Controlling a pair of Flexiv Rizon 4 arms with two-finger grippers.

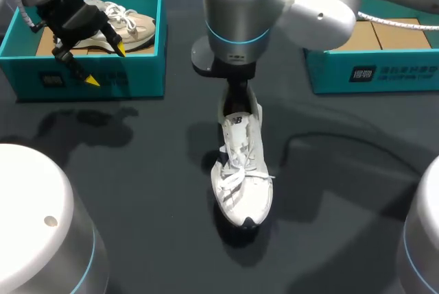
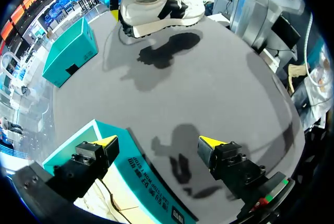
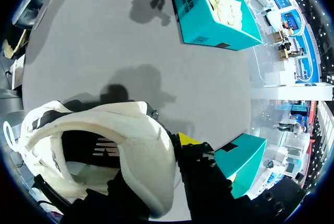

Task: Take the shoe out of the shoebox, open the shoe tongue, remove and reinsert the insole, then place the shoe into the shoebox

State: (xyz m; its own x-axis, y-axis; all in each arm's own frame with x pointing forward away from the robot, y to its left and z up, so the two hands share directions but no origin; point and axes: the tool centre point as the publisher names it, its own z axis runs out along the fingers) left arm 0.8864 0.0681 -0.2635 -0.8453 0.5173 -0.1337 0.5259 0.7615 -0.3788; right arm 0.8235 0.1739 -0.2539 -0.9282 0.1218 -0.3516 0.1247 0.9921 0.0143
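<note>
Shoe [image 1: 241, 170] at mid-table, up off the surface — my right gripper [image 1: 236, 95] pinches only its heel rim, so the toe could swing or the whole thing slip free. My left gripper [image 1: 106, 64] hangs wide open and empty over the far-left box [image 1: 137, 81] — too far away to steady it.

light: bright, overhead | shadows: soft, multiple, around shoe [image 1: 241, 170] on table [image 1: 137, 191] | glare: faint

We are seeing only one yellow tip of our right gripper [image 3: 159, 169]; the shoe [image 3: 104, 140] is hiding the other. From above, our right arm [image 1: 240, 6] is covering the shoe's heel and that gripper.
</note>
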